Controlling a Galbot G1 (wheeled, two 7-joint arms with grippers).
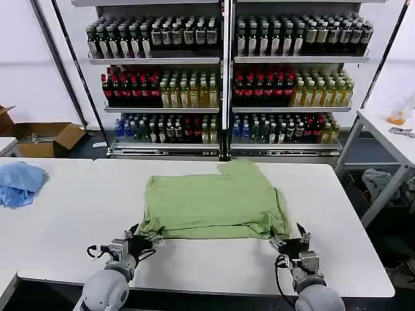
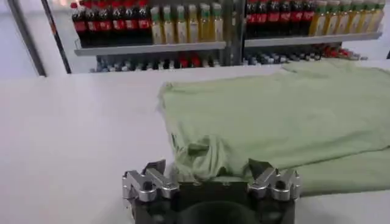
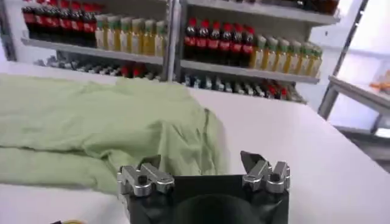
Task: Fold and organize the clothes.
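Far left on the neighbouring table [image 1: 39, 227]: a crumpled light blue cloth [image 1: 19, 183], well apart from the work and no part of it.

Centre of the white table [image 1: 194, 259]: the sage-green shirt [image 1: 214, 204], lying flat and already doubled over, collar end pointing toward the drink shelves [image 1: 224, 78], near hem running along the robot's side. Laid square like this, probably, so that both near corners sit within reach of an arm each.

At the shirt's near left corner: the left gripper [image 1: 144, 240], low over the tabletop, jaws spread. In the left wrist view, a bunched fold of the shirt [image 2: 210, 159] sitting just between the spread fingers [image 2: 146, 181], not pinched. Placed there, seemingly, either to close on that corner or having just let it go; cannot tell which.

At the near right corner: the right gripper [image 1: 290, 245], likewise low, jaws spread, nothing pinched. In the right wrist view, the shirt's rumpled edge [image 3: 183, 143] just ahead of the left-hand finger [image 3: 146, 176], the other finger over bare table.

Mirrored placement suits a two-handed lift of the near hem for the next fold.
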